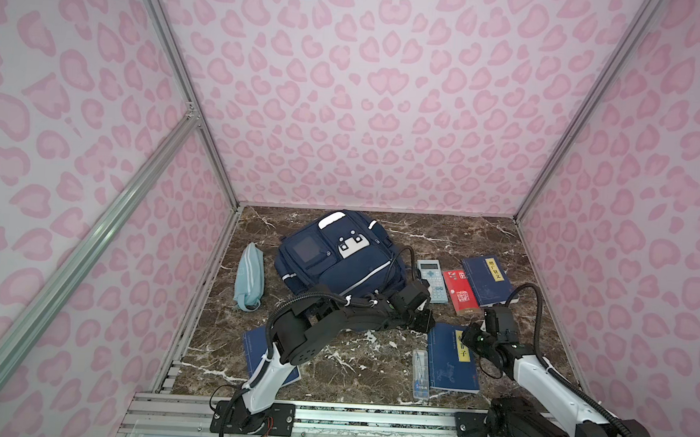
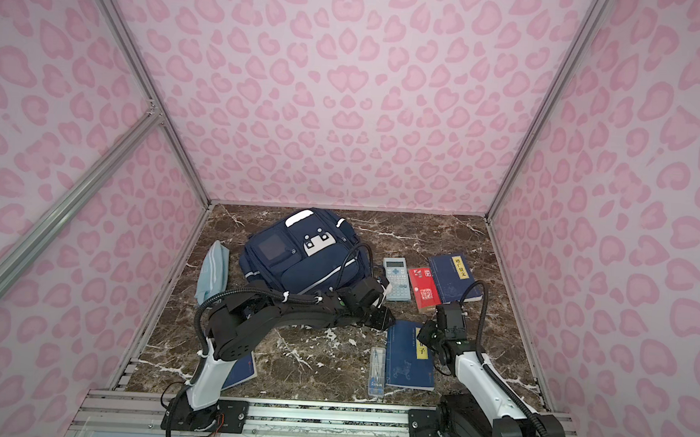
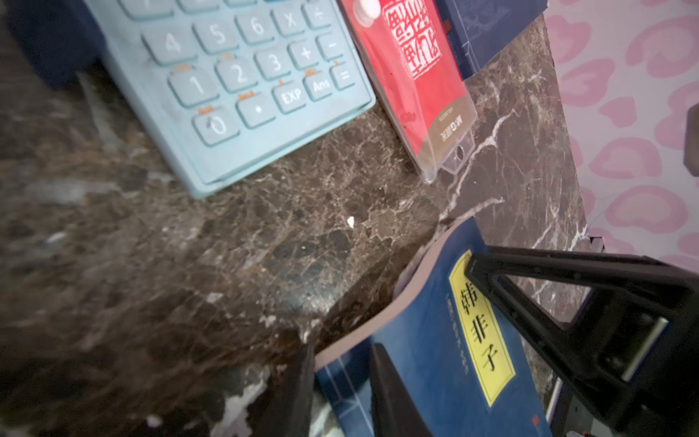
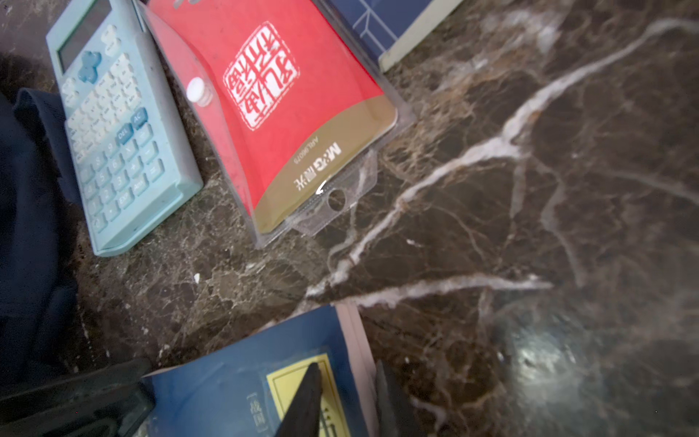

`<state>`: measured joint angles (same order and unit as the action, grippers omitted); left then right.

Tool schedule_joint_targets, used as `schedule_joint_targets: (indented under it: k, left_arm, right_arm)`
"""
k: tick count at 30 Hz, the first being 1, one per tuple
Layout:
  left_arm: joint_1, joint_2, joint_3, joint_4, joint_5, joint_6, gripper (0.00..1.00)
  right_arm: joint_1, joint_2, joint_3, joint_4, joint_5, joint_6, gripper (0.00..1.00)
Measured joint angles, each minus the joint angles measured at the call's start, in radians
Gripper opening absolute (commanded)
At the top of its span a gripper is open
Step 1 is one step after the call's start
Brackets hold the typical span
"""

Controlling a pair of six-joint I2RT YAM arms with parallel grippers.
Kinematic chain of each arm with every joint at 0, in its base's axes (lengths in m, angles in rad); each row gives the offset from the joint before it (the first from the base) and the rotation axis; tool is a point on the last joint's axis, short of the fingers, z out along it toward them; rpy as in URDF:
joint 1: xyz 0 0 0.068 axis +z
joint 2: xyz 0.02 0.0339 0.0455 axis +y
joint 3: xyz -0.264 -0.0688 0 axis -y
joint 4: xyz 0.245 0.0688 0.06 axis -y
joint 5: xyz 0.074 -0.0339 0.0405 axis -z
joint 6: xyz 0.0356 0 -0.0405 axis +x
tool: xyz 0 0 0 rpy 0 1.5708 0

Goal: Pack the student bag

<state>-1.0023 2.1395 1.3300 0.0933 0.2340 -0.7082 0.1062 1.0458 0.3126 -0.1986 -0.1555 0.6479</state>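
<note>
The student bag, navy with a white patch, lies closed at the back centre in both top views. In front of it to the right lies a blue book with a yellow label. My left gripper reaches across to the book's far left corner. In the left wrist view it is shut on the book, whose edge curls up. My right gripper is at the far right corner. In the right wrist view it pinches the book, one finger on the label.
A light-blue calculator, a red packet and another blue book lie right of the bag. A light-blue pencil pouch is at the left. A clear case lies by the held book. A blue notebook sits under the left arm.
</note>
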Motion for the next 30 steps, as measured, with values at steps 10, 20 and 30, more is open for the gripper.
schedule_joint_targets:
  k: [10,20,30]
  left_arm:
    - [0.017,-0.043,0.024,-0.104,-0.017,0.002,0.54]
    - [0.066,-0.225,-0.127,0.011,0.068,0.021,0.64]
    - [0.072,-0.167,-0.25,0.218,0.143,-0.053,0.59]
  right_arm:
    - [-0.053,-0.003,0.003,0.043,-0.126,-0.05,0.0]
    - [-0.137,-0.212,0.031,-0.009,-0.282,-0.027,0.0]
    - [-0.152,-0.181,0.029,-0.018,-0.303,-0.023,0.0]
